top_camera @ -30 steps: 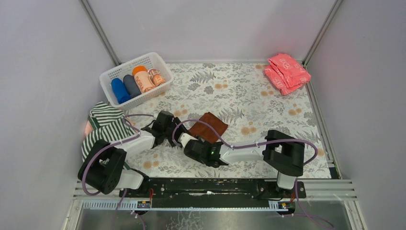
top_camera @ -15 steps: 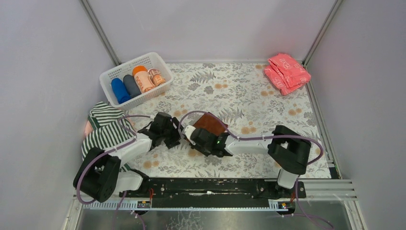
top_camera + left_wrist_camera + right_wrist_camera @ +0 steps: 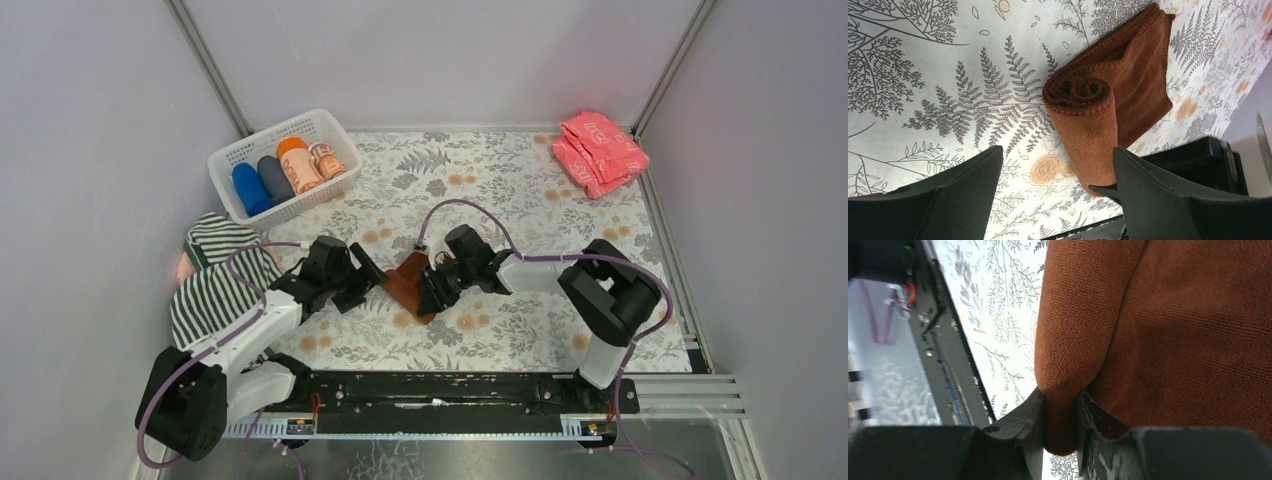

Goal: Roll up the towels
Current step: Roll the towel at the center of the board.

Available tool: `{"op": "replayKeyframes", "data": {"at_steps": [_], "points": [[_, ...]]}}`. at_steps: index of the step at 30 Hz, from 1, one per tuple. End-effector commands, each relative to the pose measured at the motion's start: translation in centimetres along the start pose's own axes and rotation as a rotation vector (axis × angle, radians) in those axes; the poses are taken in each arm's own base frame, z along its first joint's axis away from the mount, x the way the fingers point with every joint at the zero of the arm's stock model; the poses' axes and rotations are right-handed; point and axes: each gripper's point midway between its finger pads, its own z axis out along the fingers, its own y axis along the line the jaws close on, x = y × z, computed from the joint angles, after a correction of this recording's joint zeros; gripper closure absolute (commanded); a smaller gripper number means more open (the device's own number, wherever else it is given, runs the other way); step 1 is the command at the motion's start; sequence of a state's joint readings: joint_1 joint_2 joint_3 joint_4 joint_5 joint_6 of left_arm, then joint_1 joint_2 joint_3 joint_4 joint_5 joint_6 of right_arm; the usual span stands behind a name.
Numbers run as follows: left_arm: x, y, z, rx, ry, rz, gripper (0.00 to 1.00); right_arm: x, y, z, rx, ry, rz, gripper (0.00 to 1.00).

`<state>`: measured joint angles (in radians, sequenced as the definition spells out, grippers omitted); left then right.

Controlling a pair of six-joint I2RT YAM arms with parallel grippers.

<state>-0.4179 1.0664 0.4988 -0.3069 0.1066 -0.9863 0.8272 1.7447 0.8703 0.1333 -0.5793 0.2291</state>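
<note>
Rust-brown towel (image 3: 1108, 115), spiral seen from left wrist, pinch from right wrist

Half-rolled towel (image 3: 410, 283) at middle of table (image 3: 560, 330), toward near edge. Left gripper (image 3: 366, 281) just left of it, jaws spread, not touching. Right gripper (image 3: 432, 288) on its right side, jaws pinching roll's end. Basket (image 3: 225, 160) at far left corner, rolled towels (image 3: 285, 170) side by side in it. Folded towel stack (image 3: 600, 152) at far right corner. Towel heap (image 3: 220, 270) at left edge, possibly overhanging.

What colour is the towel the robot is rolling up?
Rust-brown; the left wrist view shows the towel best.
</note>
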Motion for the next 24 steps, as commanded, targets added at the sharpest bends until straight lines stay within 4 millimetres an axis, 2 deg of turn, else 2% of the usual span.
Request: {"op": "replayKeyframes", "data": {"at_steps": [1,5,15,21,24], "points": [[0.1,-1.0,-0.2,0.035,0.02,0.004,0.2,-0.8,1.7,-0.3,-0.247,-0.03,0.144,0.75],[0.4,-1.8,0.6,0.049,0.035,0.009,0.2,-0.3,0.8,0.4,-0.276,0.001,0.21,0.75],[-0.4,-3.5,2.3,0.064,0.021,0.008,0.2,0.1,-0.5,1.6,-0.294,0.041,0.265,0.75],[-0.3,-1.4,3.9,-0.018,0.019,0.01,0.22,0.1,-1.1,1.8,-0.261,0.051,0.267,0.74],[0.3,0.4,4.7,-0.076,0.032,0.009,0.27,-0.1,-1.6,1.1,-0.181,0.042,0.249,0.67]]}}
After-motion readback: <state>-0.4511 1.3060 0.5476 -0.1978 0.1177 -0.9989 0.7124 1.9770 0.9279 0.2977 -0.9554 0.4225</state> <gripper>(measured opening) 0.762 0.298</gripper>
